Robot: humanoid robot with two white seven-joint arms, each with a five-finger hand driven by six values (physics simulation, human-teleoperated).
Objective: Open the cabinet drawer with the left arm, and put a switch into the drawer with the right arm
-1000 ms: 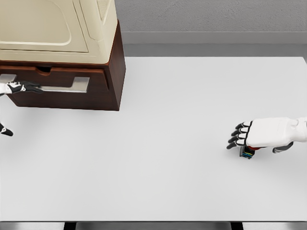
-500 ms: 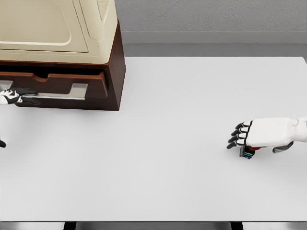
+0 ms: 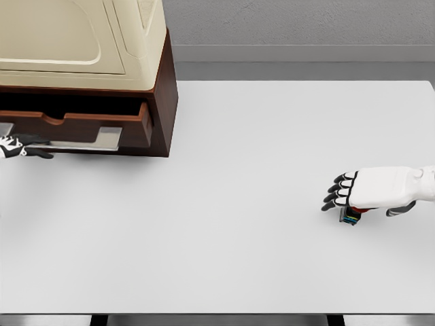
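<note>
At the upper left of the frame a dark brown wooden cabinet point(image 3: 162, 102) sits on the white table point(image 3: 238, 170), with a cream-coloured appliance point(image 3: 81, 41) resting on top of it. The cabinet's drawer point(image 3: 102, 122) is pulled partly out, leaving a dark gap above its front panel, and a flat silver handle point(image 3: 81, 140) runs along the lower edge of that panel. The left hand point(image 3: 17, 147) shows only at the far left edge, its black-tipped fingers point(image 3: 37, 153) reaching onto the left end of the handle; how firmly they close on it cannot be told, since most of the hand is cut off by the frame. At the middle right of the frame the right hand point(image 3: 370, 190) lies low over the table, palm down, with 4 dark fingertips point(image 3: 336, 193) curled toward the left and the thumb point(image 3: 397, 211) bent beneath. Under the palm sits the switch point(image 3: 351, 215), a small dark block with blue-green and red parts, resting on the table and mostly hidden by the hand; the fingers curl around it, well apart from the drawer.
</note>
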